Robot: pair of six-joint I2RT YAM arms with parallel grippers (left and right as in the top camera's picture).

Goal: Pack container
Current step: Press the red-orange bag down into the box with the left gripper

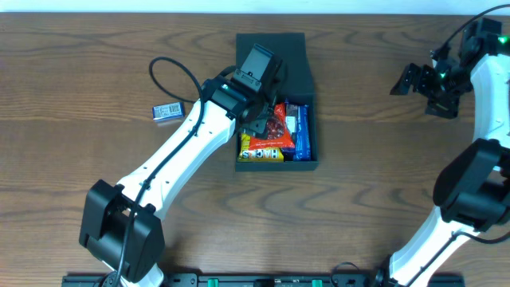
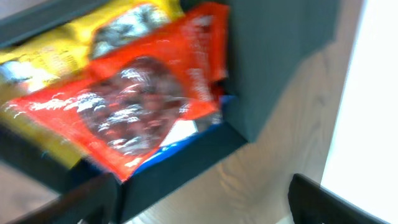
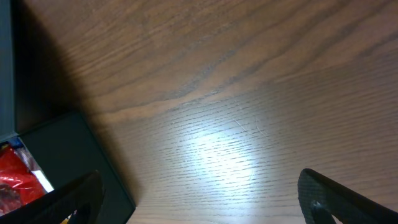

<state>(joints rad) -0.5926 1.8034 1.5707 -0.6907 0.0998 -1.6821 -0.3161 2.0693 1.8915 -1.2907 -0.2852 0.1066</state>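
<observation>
The container [image 1: 307,119], a dark box with its flap lid [image 1: 291,56] lying open at the back, sits mid-table. Inside lie a yellow packet [image 1: 259,148], an orange packet [image 1: 276,127] and a blue packet [image 1: 301,131]. My left gripper [image 1: 261,121] hovers over the box's left half. In the left wrist view it [image 2: 202,208] is open, nothing between its fingers [image 2: 323,205], with the orange packet [image 2: 143,106] lying over the yellow one [image 2: 50,62]. My right gripper [image 1: 421,89] is open above bare wood at the far right, well away from the box.
A small blue-and-white packet [image 1: 167,111] lies on the table left of the box, beside the left arm's cable loop. In the right wrist view the box corner [image 3: 68,149] shows at the lower left, with wood grain table [image 3: 249,93] elsewhere.
</observation>
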